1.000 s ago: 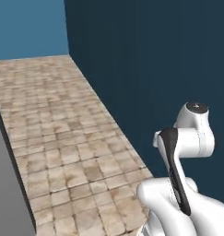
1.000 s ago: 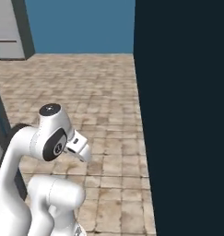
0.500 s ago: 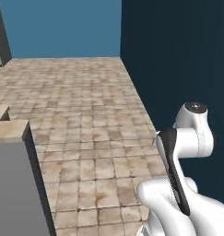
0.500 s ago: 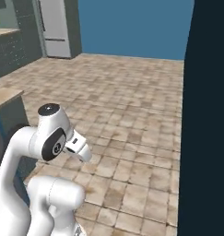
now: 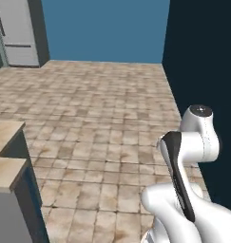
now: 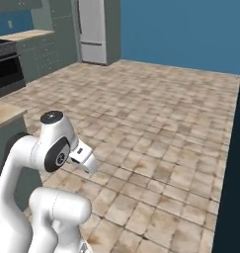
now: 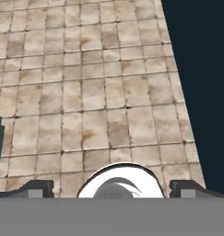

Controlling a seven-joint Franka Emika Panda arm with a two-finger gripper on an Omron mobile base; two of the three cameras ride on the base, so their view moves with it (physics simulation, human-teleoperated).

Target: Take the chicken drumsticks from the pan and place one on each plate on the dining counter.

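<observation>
Tool (image 7: 111,189) spread wide, empty, over tiled floor (image 7: 95,92); fridge (image 6: 97,30) far off.

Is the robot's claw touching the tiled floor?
Apart. In the hand view the claw has its two dark fingertips spread wide with nothing between them, and the tiled floor lies far beyond them.

Arm (image 5: 190,142) folded up over base, end effector (image 7: 111,188) fingers wide apart, empty.
</observation>
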